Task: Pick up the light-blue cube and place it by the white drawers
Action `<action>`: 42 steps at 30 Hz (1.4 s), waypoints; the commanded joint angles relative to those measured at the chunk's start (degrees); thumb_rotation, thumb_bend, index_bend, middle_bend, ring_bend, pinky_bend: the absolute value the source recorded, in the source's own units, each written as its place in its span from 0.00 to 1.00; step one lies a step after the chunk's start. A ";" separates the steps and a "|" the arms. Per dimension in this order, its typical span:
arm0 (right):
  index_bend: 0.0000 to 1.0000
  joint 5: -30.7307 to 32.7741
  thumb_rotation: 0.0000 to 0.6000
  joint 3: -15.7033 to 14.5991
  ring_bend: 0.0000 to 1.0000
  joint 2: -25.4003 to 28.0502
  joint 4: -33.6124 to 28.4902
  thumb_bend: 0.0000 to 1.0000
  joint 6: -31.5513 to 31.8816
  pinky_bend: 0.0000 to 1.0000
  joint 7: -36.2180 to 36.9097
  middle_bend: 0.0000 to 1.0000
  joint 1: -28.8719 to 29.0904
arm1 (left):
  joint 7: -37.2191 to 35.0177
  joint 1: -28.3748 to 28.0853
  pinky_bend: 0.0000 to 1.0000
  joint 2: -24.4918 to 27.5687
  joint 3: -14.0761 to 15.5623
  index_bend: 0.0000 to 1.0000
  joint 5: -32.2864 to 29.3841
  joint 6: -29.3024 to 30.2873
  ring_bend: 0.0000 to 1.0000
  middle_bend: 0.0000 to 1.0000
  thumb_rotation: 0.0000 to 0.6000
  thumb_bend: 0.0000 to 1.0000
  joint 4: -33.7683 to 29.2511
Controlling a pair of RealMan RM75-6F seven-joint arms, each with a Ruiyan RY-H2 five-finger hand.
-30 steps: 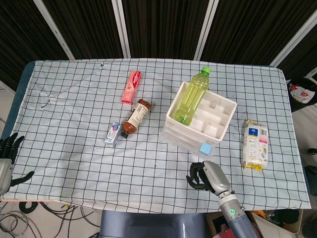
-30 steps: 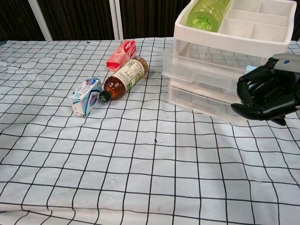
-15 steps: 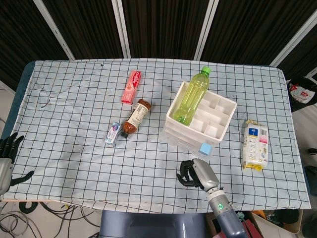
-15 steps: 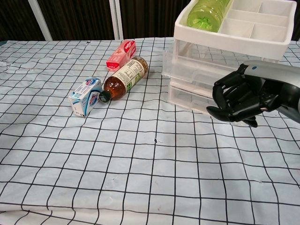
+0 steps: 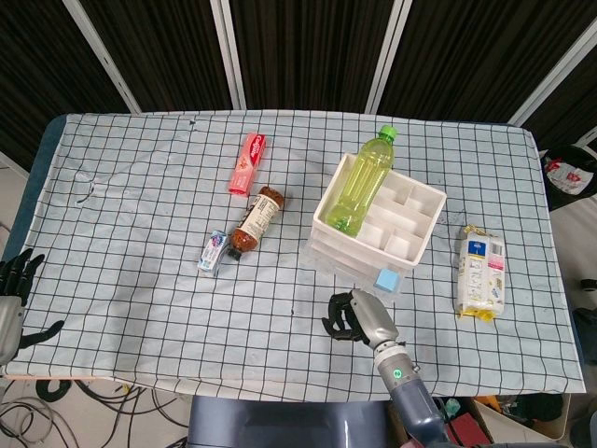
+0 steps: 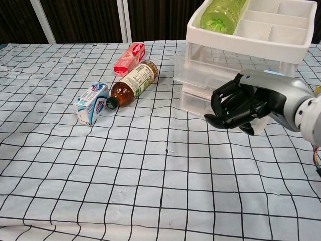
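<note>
The right hand [image 5: 353, 316] hovers low over the checked tablecloth [image 5: 140, 233], just in front of the white drawers [image 5: 373, 224]. Its fingers [image 6: 228, 103] are curled inward and hold nothing.

The light-blue cube [image 5: 388, 279] sits in the pulled-out clear drawer, at its right end. In the head view the right hand lies to the left of the cube and nearer the robot; in the chest view the hand hides the cube almost entirely. Judged from this layout, the cube is already in the drawer, and the step in hand is bringing the hand to the drawer front.

Procedure for a clean approach:
1. Keep the fingers curled so that none catches the drawer front or the cloth.
2. Move the hand forward to the drawer front, clear of the cube, not across it.
3. Do not drag the cloth; any pull on it could shift the drawers.

The green bottle [image 5: 361, 181] lies loose in the top tray of the drawers; a knock against the unit could roll it.

The left hand [image 5: 13, 280] rests spread and empty at the near left table edge, well apart from the work.
</note>
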 commanded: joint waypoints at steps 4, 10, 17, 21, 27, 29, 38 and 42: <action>0.72 2.59 1.00 1.97 0.84 -1.80 2.18 0.36 0.13 0.79 -0.73 0.78 1.57 | -0.14 -0.04 0.00 0.11 -0.07 0.00 -0.17 -0.12 0.00 0.00 1.00 0.01 -0.04; 0.72 5.76 1.00 4.47 0.84 -2.72 4.76 0.36 0.03 0.79 -0.81 0.78 3.01 | -0.31 -0.06 0.00 0.18 -0.14 0.00 -0.34 -0.18 0.00 0.00 1.00 0.01 -0.09; 0.72 9.33 1.00 6.80 0.84 -2.35 6.89 0.36 -0.42 0.79 -0.28 0.78 3.92 | -0.28 -0.09 0.00 0.17 -0.11 0.00 -0.39 -0.27 0.00 0.00 1.00 0.01 -0.11; 0.72 10.72 1.00 7.70 0.84 -1.98 7.60 0.36 -0.71 0.79 0.06 0.78 4.32 | -0.16 -0.08 0.00 0.16 -0.12 0.00 -0.46 -0.27 0.00 0.00 1.00 0.01 -0.16; 0.72 12.99 1.00 8.92 0.84 -1.62 8.66 0.36 -0.86 0.79 0.42 0.78 4.88 | -0.25 -0.03 0.00 0.17 -0.14 0.00 -0.46 -0.15 0.00 0.00 1.00 0.01 -0.22; 0.72 13.55 1.00 8.98 0.84 -1.34 9.08 0.36 -0.79 0.79 0.26 0.78 4.98 | -0.31 -0.03 0.00 0.20 -0.16 0.00 -0.47 -0.14 0.00 0.00 1.00 0.01 -0.22; 0.72 15.38 1.00 9.04 0.84 -0.64 10.65 0.36 -1.15 0.79 0.84 0.78 5.01 | -0.39 -0.01 0.00 0.22 -0.10 0.00 -0.47 -0.17 0.00 0.00 1.00 0.01 -0.25; 0.72 16.19 1.00 9.17 0.84 -0.89 11.68 0.36 -1.60 0.79 0.96 0.78 5.42 | -0.37 -0.01 0.00 0.19 -0.10 0.00 -0.49 -0.17 0.00 0.00 1.00 0.01 -0.27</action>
